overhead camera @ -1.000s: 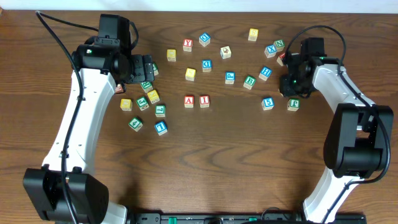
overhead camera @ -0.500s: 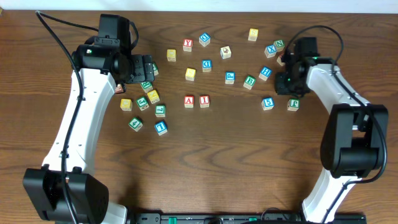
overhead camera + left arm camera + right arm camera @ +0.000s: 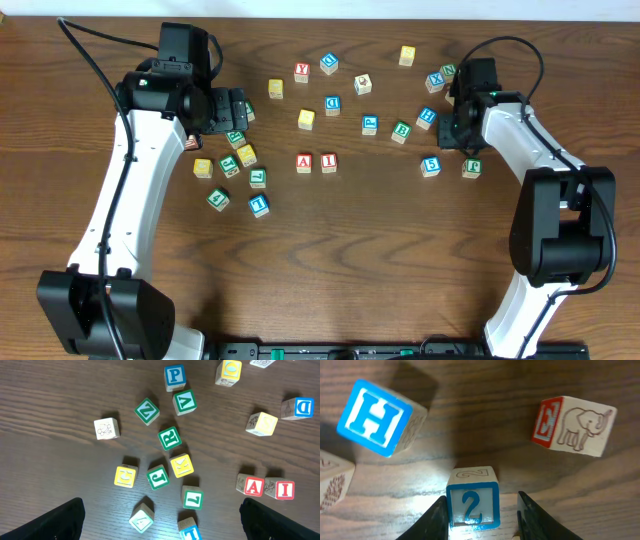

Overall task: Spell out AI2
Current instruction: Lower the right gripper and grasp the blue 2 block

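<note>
Between right fingers [image 3: 436,521]: blue 2 cube [image 3: 472,506], fingers apart, unclamped; left fingers [image 3: 55,522] apart.

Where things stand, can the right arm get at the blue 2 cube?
Likely yes: the right gripper is open, straddling the 2 cube, with the H cube and E cube standing apart.

The 2 cube [image 3: 472,497] has a pale numeral on a blue face. The A cube [image 3: 253,486] and I cube [image 3: 284,489] show white letters on red faces. The table [image 3: 400,260] is dark brown woodgrain.
</note>
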`<state>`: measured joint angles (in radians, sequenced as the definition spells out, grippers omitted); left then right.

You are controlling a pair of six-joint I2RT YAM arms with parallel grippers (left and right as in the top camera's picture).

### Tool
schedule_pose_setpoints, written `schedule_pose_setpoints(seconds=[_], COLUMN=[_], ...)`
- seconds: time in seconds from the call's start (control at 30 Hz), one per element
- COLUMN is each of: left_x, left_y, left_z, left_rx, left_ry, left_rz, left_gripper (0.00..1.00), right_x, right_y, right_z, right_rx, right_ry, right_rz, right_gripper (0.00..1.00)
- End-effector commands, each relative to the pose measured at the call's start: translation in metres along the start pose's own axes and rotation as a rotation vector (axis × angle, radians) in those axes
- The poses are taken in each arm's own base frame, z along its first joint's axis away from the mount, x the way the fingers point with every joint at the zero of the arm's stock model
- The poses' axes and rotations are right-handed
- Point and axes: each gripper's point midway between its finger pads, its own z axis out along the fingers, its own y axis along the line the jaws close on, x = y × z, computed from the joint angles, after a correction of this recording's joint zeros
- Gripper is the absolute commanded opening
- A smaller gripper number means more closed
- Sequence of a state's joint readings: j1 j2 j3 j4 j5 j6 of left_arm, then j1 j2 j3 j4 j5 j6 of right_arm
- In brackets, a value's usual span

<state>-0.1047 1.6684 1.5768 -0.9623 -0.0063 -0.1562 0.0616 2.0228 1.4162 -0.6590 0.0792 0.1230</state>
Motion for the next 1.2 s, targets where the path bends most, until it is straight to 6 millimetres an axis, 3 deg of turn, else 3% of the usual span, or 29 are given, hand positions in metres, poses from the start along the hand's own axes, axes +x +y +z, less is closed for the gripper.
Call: schedule_pose_setpoints(seconds=[0.0,0.23,0.73,1.0,1.17], left_x=[-0.008,-0.008,-0.008,-0.008,-0.008], left_y=[0.003,0.003,0.003,0.003,0.003], left_z=[-0.009,-0.009,-0.009,-0.009,-0.009], left_rx=[-0.009,-0.009,-0.009,-0.009,-0.009], left_ry=[-0.031,-0.031,-0.031,-0.031,-0.031], left_rz=[0.0,0.0,0.0,-0.001,0.0], left_gripper=[0.98,0.98,0.98,0.98,0.98], right_x=[0.007,0.007,0.019,0.018,0.015], right_y=[0.002,0.013,0.006,0.006,0.007], right_z=[0.01,0.01,0.02,0.02,0.02], right_rx=[0.023,0.015,0.048,0.048,0.045], right_ry=[0.021,0.014,0.02,0.016,0.005], right_rz=[0.07,0.056,0.142,0.157,0.158], right_gripper=[0.39,0.4,0.38,0.29,0.28])
